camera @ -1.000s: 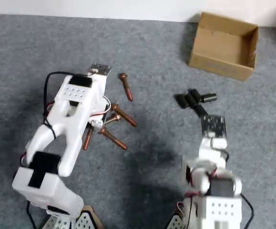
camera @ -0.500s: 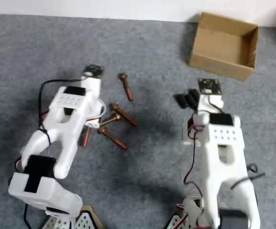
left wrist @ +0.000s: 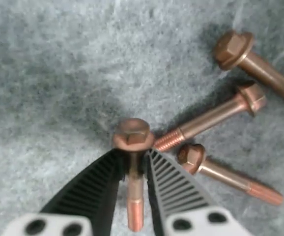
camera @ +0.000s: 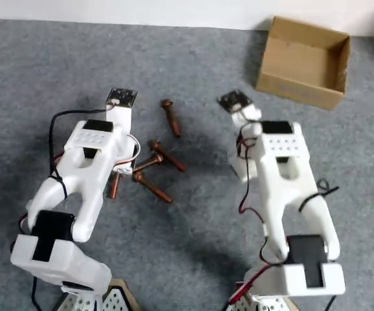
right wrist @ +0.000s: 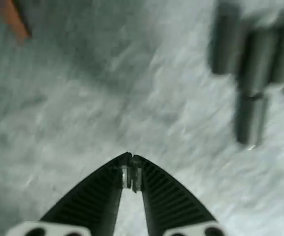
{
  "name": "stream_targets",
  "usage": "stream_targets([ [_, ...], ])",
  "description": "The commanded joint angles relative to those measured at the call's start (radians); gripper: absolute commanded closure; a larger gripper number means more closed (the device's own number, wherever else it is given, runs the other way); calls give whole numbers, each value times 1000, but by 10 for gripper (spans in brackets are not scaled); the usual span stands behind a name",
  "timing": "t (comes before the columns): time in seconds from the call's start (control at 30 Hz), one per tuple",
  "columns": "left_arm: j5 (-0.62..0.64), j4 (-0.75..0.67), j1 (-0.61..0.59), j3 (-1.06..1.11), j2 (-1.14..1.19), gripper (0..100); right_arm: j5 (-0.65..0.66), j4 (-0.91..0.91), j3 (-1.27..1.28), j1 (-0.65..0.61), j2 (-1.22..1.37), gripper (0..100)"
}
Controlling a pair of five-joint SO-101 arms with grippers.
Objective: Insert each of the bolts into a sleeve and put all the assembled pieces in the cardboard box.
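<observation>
The left gripper has its two black jaws closed tight on the held bolt. They pinch the stem just under the six-sided head. The head pokes out past the jaw tips, and the screw end points back between the jaws toward the arm. Under it is the grey carpet.

Three more bolts lie flat on the carpet close by. The near bolt points its screw end at the held bolt's head. It is touching it or almost touching it, and I cannot tell which. The second bolt lies just beside one jaw. The far bolt lies a little further off.

In the high view the left arm leans over the pile of bolts. The lone bolt lies apart from the pile, toward the far side of the table.

The right gripper has its jaw tips pressed together and holds nothing. It hangs over the carpet. The dark sleeves lie side by side ahead of it, apart from the tips.

In the high view the right arm stretches out between the bolts and the cardboard box. The box stands open in the far right corner, well apart from both arms
</observation>
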Motion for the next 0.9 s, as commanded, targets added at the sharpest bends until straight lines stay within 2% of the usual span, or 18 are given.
stream_targets([
  [0.0,-8,-46,-5,8,-58,994,17,4,-170,42,68,923],
  [0.1,-8,-87,-5,36,-58,994,21,10,-260,47,160,878],
  [0.27,-8,-97,-5,39,-58,994,25,4,-343,47,302,881],
  [0.4,-8,-97,-5,39,-58,994,83,4,-423,45,403,881],
  [0.67,-9,-97,-5,39,-58,994,87,16,-598,44,527,881],
  [0.87,-55,-97,-5,41,-58,994,87,163,-753,35,530,881],
])
